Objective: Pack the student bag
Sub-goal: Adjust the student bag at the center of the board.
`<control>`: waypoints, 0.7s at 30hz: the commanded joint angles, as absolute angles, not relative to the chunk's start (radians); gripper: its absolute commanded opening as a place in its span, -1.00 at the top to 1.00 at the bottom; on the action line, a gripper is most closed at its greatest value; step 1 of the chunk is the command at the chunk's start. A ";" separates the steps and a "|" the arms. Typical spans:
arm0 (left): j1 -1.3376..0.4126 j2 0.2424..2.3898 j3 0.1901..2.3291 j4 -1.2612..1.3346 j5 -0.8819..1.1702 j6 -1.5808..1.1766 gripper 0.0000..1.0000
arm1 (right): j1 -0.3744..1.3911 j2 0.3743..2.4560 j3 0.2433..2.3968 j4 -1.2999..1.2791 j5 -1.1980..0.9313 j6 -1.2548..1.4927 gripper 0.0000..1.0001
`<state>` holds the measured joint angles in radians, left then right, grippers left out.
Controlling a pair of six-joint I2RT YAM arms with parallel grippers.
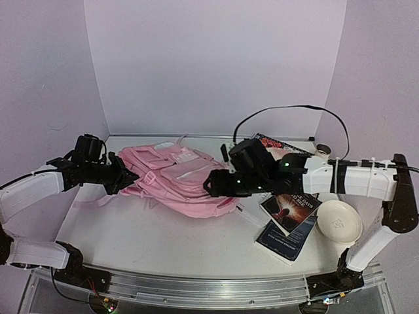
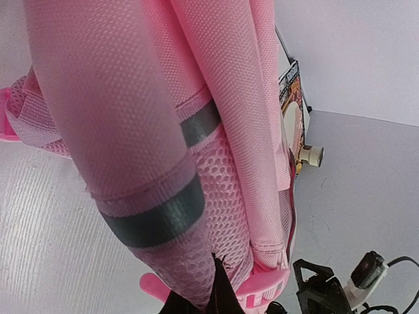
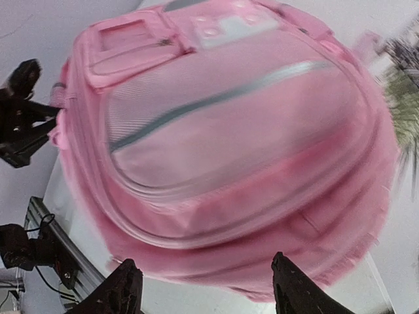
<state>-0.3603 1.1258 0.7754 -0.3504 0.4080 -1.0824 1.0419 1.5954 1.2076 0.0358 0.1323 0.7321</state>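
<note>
Near right on the bench (image 1: 163,248): bowl (image 1: 338,221) and stacked books (image 1: 288,216), not packed yet. Right claw (image 3: 206,296) is spread, facing the bag (image 1: 180,176). Left claw (image 2: 218,292) is pressed together, pinching the bag's mesh side. Bag lies flat mid-bench. Step looks like opening it; next move needs the zip pull found.

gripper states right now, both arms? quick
Left gripper: closed, pinching the fabric of the student bag.
Right gripper: open, holding nothing; the bag sits just ahead of its fingers.
</note>
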 commanded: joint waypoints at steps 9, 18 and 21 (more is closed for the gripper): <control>-0.365 1.068 0.746 -0.312 0.477 -1.048 1.00 | 1.006 1.606 1.047 0.105 0.166 1.118 -0.41; -0.365 1.032 0.726 -0.372 0.515 -1.013 1.00 | 0.992 1.734 1.213 0.156 0.117 1.021 0.65; -0.365 1.007 0.717 -0.411 0.527 -0.997 1.00 | 0.991 1.747 1.306 0.119 0.142 0.916 1.00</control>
<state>-0.3543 1.0720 0.7116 -0.4006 0.4235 -1.0422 0.9893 1.7413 1.1560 0.1001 0.1319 1.0487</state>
